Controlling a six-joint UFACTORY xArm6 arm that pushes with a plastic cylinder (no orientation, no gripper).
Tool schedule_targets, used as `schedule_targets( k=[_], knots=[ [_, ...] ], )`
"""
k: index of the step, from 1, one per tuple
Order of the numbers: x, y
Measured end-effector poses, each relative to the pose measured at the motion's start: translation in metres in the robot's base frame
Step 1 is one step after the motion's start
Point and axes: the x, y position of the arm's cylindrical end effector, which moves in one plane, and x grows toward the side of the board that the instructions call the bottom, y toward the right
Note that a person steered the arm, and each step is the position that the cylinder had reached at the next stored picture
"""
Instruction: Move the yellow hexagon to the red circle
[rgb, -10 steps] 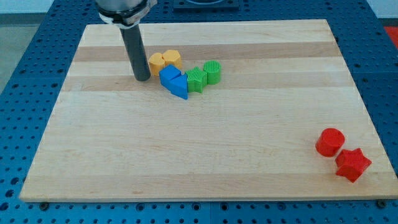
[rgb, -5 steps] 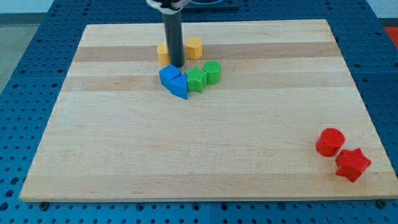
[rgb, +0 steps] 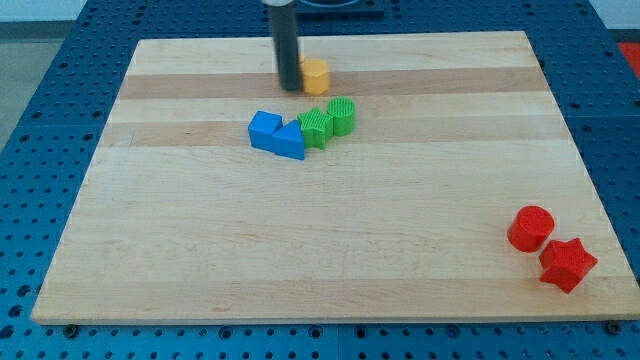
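Note:
The yellow hexagon (rgb: 316, 75) lies near the view's top, just left of the middle. My tip (rgb: 289, 88) rests on the board against the hexagon's left side, and the rod rises out of the top of the view. The red circle (rgb: 530, 227) stands far off at the view's lower right. Only one yellow block shows fully; a second one is mostly hidden behind the rod.
A red star (rgb: 567, 264) sits just below and right of the red circle. Two blue blocks (rgb: 276, 134) and two green blocks (rgb: 329, 122) form a touching cluster below the hexagon. The wooden board (rgb: 200, 250) lies on a blue perforated table.
My tip has moved from left of the yellow pair to the right and up, ending beside the hexagon. The hexagon went up and right, the other yellow block is now mostly hidden behind the rod, the blue blocks shifted left.

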Motion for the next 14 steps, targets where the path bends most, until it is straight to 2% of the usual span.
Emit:
schedule_targets(
  k=[1,3,4,6,8,9,11,12,13,14],
  knots=[
    [-0.021,0.036],
    [-0.015,0.034],
    [-0.047,0.039],
    [0.018,0.106],
    [0.155,0.166],
    [0.202,0.174],
    [0.200,0.174],
    [0.205,0.143],
    [0.223,0.135],
    [0.233,0.155]
  ],
)
